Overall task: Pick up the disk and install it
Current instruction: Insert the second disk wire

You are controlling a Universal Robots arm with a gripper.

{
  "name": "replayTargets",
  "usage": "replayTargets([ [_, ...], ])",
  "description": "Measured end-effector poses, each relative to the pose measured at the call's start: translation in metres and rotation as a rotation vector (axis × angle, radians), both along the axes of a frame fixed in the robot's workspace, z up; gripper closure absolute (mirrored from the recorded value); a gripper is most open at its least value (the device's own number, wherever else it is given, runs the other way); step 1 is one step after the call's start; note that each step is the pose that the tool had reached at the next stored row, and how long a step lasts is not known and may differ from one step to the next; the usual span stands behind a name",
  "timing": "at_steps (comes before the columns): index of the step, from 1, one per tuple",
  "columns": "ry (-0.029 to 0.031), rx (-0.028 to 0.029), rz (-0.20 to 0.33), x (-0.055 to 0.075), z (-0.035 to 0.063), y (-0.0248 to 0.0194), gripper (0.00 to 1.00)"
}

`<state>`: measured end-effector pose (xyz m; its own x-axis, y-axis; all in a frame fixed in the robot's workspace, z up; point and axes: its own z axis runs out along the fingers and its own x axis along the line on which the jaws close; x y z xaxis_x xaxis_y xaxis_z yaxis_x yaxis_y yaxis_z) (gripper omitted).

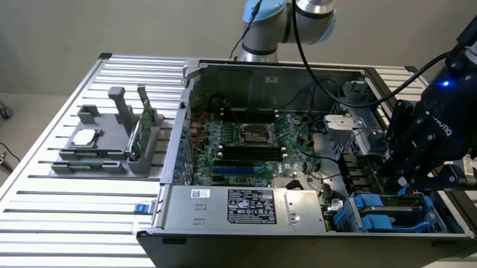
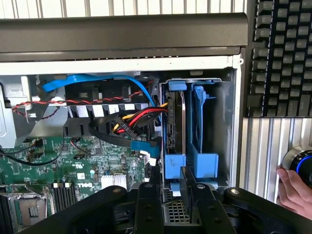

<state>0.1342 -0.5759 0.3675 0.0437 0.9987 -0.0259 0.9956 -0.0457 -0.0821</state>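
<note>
The disk (image 2: 175, 124) stands on edge in the drive bay at the corner of the open computer case (image 1: 257, 70), its blue carrier (image 2: 174, 165) framing it. Both dark fingers of my gripper (image 2: 171, 184) are over the disk's near end, one finger (image 2: 148, 200) on each side, but the gripper is part open, not shut on it. In the exterior view the gripper (image 1: 402, 187) hangs over the blue bay (image 1: 376, 215) at the case's near corner, on the exterior view's right.
A second blue carrier (image 2: 202, 129) sits in the adjacent slot. Red, yellow and blue cables (image 2: 131, 119) crowd the bay's other side. A keyboard (image 2: 280, 53) and a person's hand (image 2: 295, 190) on a lit knob lie outside the case. A grey fixture (image 1: 104, 142) stands on the exterior view's left.
</note>
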Motion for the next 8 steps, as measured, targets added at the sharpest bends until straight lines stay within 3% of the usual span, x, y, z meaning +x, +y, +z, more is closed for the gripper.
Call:
replayTargets([
  [8,0.0,0.0,0.0,0.0,0.0,0.0,0.69],
])
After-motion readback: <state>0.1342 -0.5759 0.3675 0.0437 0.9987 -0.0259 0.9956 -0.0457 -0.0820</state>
